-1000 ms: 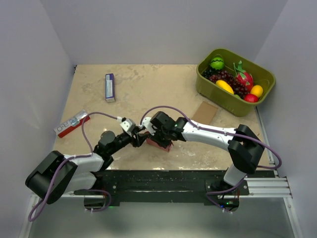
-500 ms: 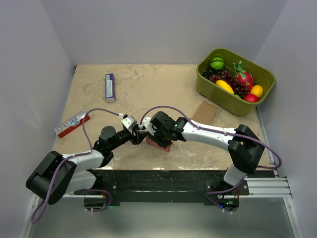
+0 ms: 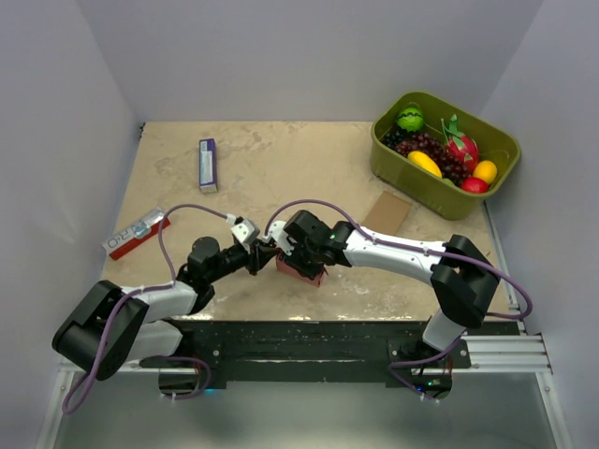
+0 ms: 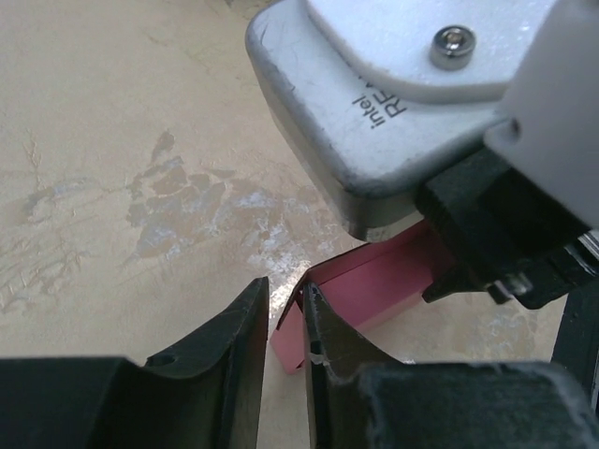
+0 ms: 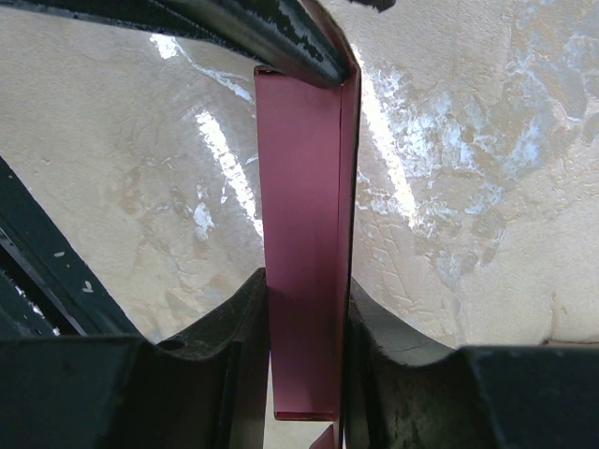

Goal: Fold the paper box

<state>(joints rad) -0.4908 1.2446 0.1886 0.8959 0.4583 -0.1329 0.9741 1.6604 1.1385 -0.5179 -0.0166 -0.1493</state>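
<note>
The paper box (image 3: 301, 270) is a small pink-red card packet near the table's front middle. My right gripper (image 3: 288, 254) is shut on it; in the right wrist view the box (image 5: 299, 234) stands edge-on, pinched between both fingers of that gripper (image 5: 306, 281). My left gripper (image 3: 266, 254) comes in from the left at the box's end. In the left wrist view its jaws (image 4: 284, 290) stand a narrow gap apart. A loose pink flap of the box (image 4: 374, 285) lies by the right-hand finger, and bare table shows in the gap.
A green bin (image 3: 440, 201) of toy fruit stands at the back right, with a brown card piece (image 3: 387, 211) lying before it. A purple-white packet (image 3: 208, 165) lies at the back left and a red-white packet (image 3: 136, 234) at the left edge. Grey walls enclose the table.
My left arm has hardly moved at the box's end and its jaws have narrowed. The right gripper and the box have stayed put.
</note>
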